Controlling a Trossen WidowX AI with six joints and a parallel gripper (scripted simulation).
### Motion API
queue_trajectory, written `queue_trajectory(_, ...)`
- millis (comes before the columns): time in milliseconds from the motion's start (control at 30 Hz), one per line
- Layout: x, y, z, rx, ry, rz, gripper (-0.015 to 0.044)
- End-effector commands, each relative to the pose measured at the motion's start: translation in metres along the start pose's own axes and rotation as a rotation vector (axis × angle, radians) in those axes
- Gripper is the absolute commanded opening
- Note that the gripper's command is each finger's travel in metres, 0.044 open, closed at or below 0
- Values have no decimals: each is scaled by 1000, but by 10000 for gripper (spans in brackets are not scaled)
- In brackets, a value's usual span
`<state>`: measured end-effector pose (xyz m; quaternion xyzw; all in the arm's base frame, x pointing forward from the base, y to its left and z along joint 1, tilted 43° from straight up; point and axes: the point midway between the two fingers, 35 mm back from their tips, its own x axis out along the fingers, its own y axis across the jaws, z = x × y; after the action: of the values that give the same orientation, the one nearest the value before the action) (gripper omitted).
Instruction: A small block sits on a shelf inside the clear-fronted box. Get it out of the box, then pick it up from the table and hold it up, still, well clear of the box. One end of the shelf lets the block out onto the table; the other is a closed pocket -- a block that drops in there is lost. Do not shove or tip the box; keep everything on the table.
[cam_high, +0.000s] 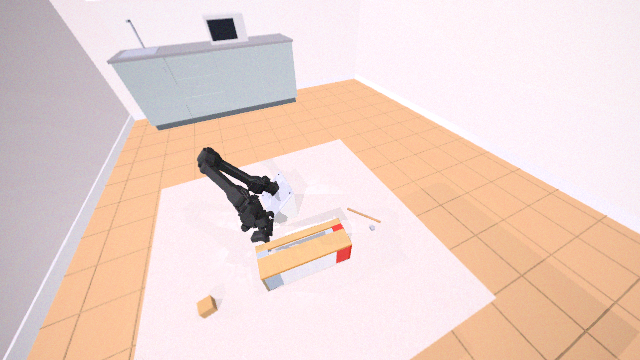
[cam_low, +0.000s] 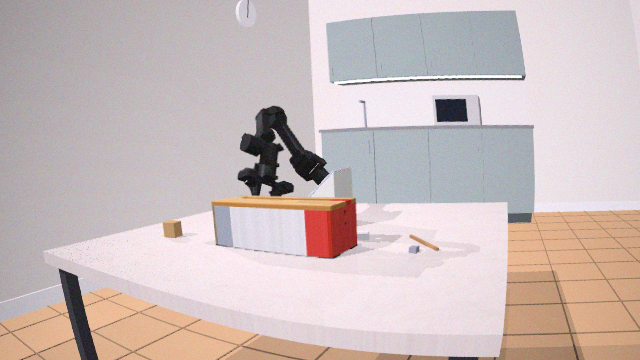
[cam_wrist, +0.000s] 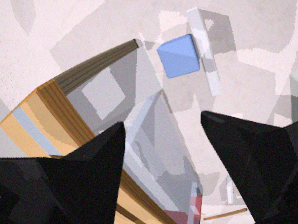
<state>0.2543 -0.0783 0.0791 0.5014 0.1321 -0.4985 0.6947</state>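
The small blue block (cam_wrist: 179, 56) lies on the table outside the box, just off its non-red end, close beside a thin whitish strip (cam_wrist: 206, 52). In the top and exterior views I cannot make the block out. The box (cam_high: 302, 256) (cam_low: 267, 230) (cam_wrist: 46, 100) stands upright with a wooden top and a red closed end (cam_high: 344, 253) (cam_low: 319, 233) (cam_wrist: 198, 204). My gripper (cam_high: 267, 230) (cam_low: 266, 192) (cam_wrist: 162, 121) is open and empty, above the table behind the box. In the wrist view the block is ahead of the fingertips, not between them.
A tan wooden cube (cam_high: 206, 306) (cam_low: 172, 228) stands on the table to the left of the box. An orange-brown stick (cam_high: 364, 215) (cam_low: 424, 242) (cam_wrist: 225, 215) and a tiny grey cube (cam_high: 371, 227) (cam_low: 414, 249) lie beyond the red end. The white arm base is behind the box.
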Motion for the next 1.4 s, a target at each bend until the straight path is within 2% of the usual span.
queue_trajectory(0, 14, -5, 21, 936, -74, 47, 285)
queue_trajectory(200, 14, -2, 24, 1253, -64, 85, 285)
queue_trajectory(767, 15, -2, 24, 1253, -64, 85, 285)
queue_trajectory(1367, 43, -10, 30, 1254, -65, 80, 285)
